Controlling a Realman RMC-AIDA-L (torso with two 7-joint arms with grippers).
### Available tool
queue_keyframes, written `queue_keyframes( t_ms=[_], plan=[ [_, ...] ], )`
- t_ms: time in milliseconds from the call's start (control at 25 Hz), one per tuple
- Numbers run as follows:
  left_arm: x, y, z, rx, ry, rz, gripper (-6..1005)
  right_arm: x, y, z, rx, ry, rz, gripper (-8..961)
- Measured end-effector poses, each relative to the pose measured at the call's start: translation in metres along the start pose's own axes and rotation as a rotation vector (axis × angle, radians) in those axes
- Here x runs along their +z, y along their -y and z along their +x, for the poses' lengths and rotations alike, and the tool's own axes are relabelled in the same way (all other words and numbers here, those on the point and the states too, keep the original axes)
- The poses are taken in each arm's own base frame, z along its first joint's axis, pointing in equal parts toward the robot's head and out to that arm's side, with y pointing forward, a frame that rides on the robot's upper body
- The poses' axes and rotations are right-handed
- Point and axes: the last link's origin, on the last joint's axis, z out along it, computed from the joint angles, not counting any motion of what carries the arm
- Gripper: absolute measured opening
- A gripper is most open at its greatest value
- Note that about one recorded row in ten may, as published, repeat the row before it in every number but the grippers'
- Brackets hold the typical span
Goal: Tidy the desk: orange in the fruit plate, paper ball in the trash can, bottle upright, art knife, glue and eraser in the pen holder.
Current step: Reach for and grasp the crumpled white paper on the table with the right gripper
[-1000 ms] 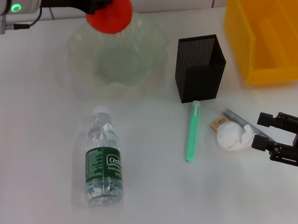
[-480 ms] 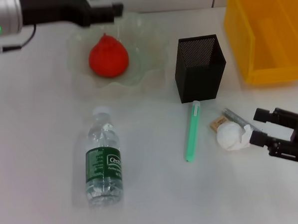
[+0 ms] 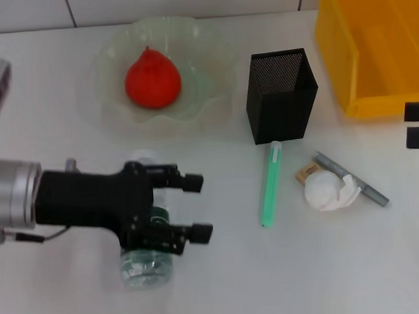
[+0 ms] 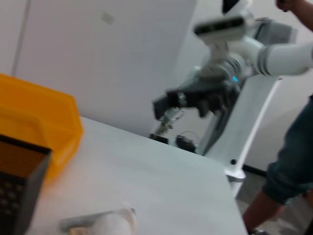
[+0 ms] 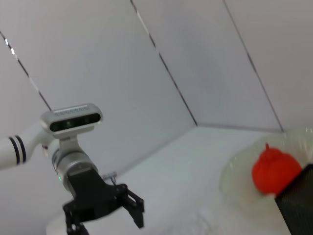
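White surface (image 3: 46, 130) spreads in front of you, with tiled wall behind it. A second ago the orange (image 3: 153, 79) hung in the left gripper above the bowl; now it sits inside the green scalloped bowl (image 3: 213, 93), so you can count that step done. Your left gripper (image 3: 196, 207) has since come down over the bottle (image 3: 146, 262), which lies on its side near the front of the surface, cap pointing toward the bowl. The gripper's jaws are spread, both fingers reaching past the bottle to its right, gripping nothing yet. Standing the bottle up is still to be done.

Your right gripper (image 3: 418, 123) has pulled back from the paper ball (image 3: 329, 191) to the edge of the head view, just in front of the yellow bin (image 3: 345, 58); it is open. The paper ball rests untouched beside the tan eraser (image 3: 308, 171) and a grey knife (image 3: 355, 181), near the black mesh holder (image 3: 280, 100). A green glue stick (image 3: 270, 185) lies just in front of that holder.
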Motion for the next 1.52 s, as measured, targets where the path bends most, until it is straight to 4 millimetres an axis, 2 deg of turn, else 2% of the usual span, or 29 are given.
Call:
queue_keyframes(
  t_ms=[40,80,120,160,240,280,320,400,440,520,560,640,680,840,1080,1240,1520],
  plan=[
    [0.005,-0.004,-0.01,-0.018,-0.01,-0.026,836,0.0,0.001,-0.021,-0.011,-0.106,0.022,711],
    [0.005,-0.004,-0.01,-0.018,-0.01,-0.026,836,0.0,0.001,-0.021,-0.011,-0.106,0.022,711],
    [0.009,-0.007,-0.015,-0.03,-0.017,-0.042,836,0.002,0.001,-0.038,-0.023,-0.203,0.052,711],
    [0.009,-0.007,-0.015,-0.03,-0.017,-0.042,836,0.002,0.001,-0.038,-0.023,-0.203,0.052,711],
    [0.013,-0.008,-0.018,-0.036,-0.018,-0.056,836,0.013,-0.001,-0.06,-0.049,-0.412,0.127,710],
    [0.013,-0.008,-0.018,-0.036,-0.018,-0.056,836,0.013,-0.001,-0.06,-0.049,-0.412,0.127,710],
    [0.022,-0.01,-0.02,-0.045,-0.011,-0.087,836,0.018,-0.002,-0.067,-0.066,-0.483,0.16,710],
    [0.024,-0.01,-0.02,-0.047,-0.012,-0.094,836,0.031,-0.003,-0.078,-0.102,-0.592,0.213,710],
    [0.024,-0.01,-0.02,-0.047,-0.012,-0.094,835,0.045,-0.004,-0.082,-0.123,-0.668,0.248,710],
    [0.024,-0.01,-0.02,-0.047,-0.012,-0.094,835,0.061,-0.003,-0.082,-0.136,-0.743,0.285,709],
    [0.024,-0.01,-0.02,-0.047,-0.012,-0.094,835,0.061,-0.003,-0.082,-0.136,-0.743,0.285,709],
    [0.028,-0.01,-0.021,-0.061,-0.018,-0.105,835,0.084,0.0,-0.072,-0.151,-0.806,0.322,709],
    [0.028,-0.01,-0.021,-0.061,-0.018,-0.105,835,0.084,0.0,-0.072,-0.151,-0.806,0.322,709],
    [0.032,-0.01,-0.021,-0.072,-0.023,-0.119,835,0.109,0.006,-0.056,-0.144,-0.848,0.311,708],
    [0.034,-0.01,-0.021,-0.071,-0.024,-0.126,835,0.13,0.01,-0.043,-0.144,-0.857,0.271,707],
    [0.043,-0.008,-0.021,-0.083,-0.004,-0.141,835,0.147,0.013,-0.036,-0.163,-0.861,0.253,707],
    [0.044,-0.009,-0.022,-0.085,-0.005,-0.144,834,0.165,0.014,-0.026,-0.199,-0.897,0.268,706]
  ],
)
